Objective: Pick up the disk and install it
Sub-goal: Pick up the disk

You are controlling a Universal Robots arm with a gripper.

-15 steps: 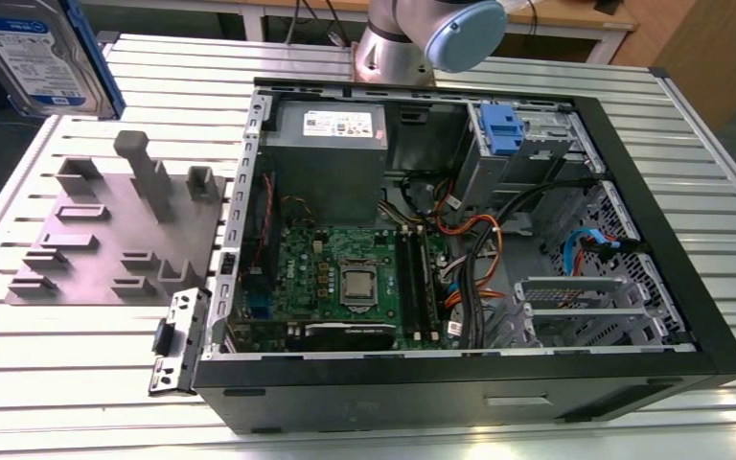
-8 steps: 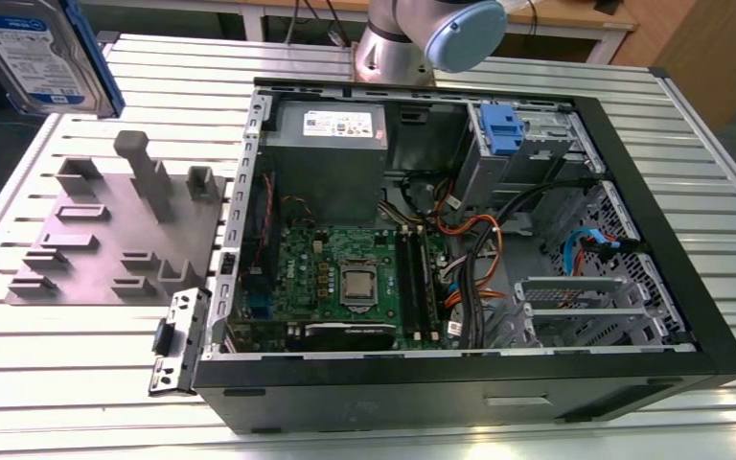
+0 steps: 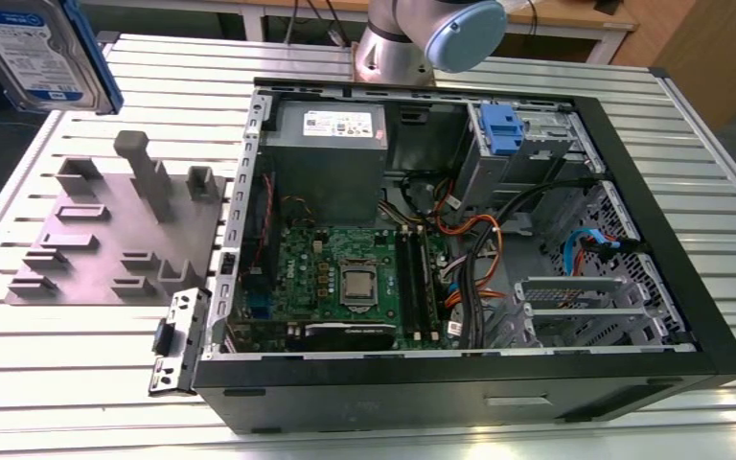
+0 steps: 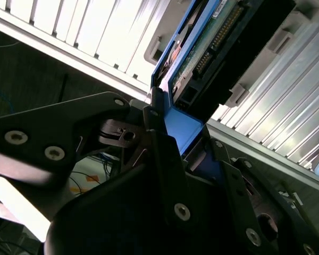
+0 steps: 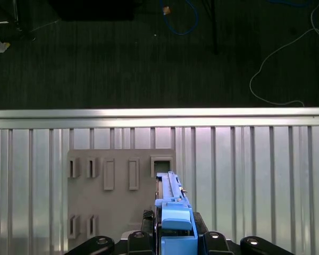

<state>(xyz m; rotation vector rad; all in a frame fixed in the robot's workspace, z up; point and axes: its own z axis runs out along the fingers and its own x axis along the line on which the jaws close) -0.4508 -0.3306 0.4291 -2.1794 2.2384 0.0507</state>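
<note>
While the open computer case [image 3: 471, 383] sits at the centre of the exterior view, I see the disk [image 3: 30, 48] held aloft at that frame's upper left, above the slatted table [image 3: 74, 383] and beyond the grey fixture block [image 3: 112, 230]. In the first wrist view the gripper [image 5: 176, 234] is clamped on the disk's blue bracket [image 5: 176, 220], the drive standing on edge over the block.

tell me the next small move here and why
Probably carry the disk toward the open computer case: the gripper is shut on it, held clear of the grey holder block, at the exterior view's left of the case.
</note>
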